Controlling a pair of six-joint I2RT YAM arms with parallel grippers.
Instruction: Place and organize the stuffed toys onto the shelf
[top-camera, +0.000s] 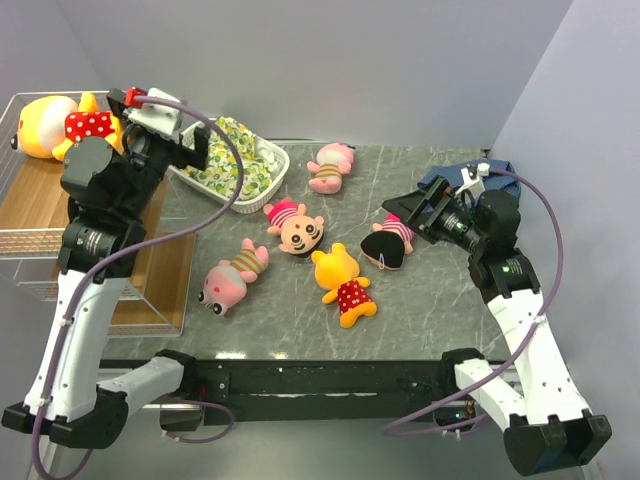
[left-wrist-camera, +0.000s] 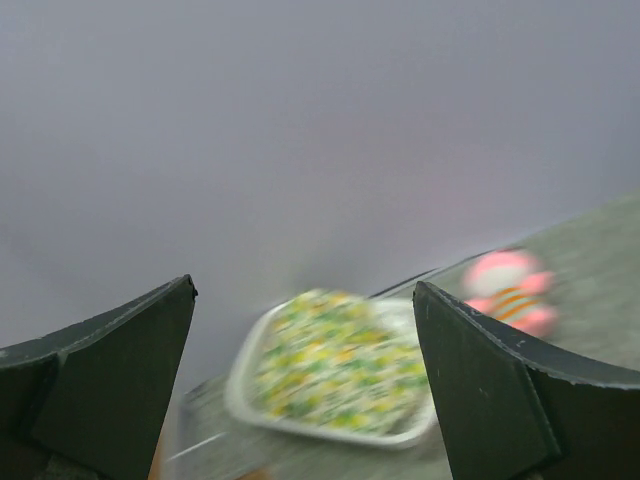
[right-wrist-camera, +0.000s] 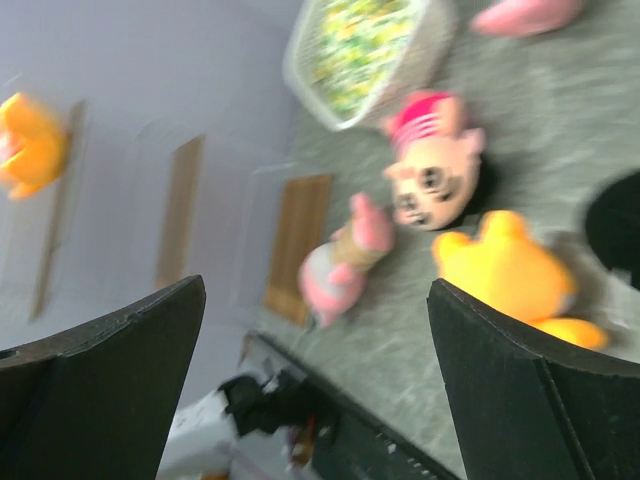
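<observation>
Stuffed toys: left gripper (left-wrist-camera: 304, 285) has jaws spread wide with nothing between them, next to the yellow-orange bear (top-camera: 45, 125) lying on the shelf (top-camera: 30, 215) top board, upper left. Right gripper (right-wrist-camera: 316, 283) is also spread and empty, right of centre, just beside the black-haired doll (top-camera: 385, 248). Second bear (top-camera: 343, 285), big-faced pink doll (top-camera: 295, 228), pink mouse (top-camera: 232, 275) and another pink toy (top-camera: 330, 165) lie on the table (top-camera: 420, 310) mid-frame. Basket (top-camera: 235, 160) with floral cloth sits upper centre.
</observation>
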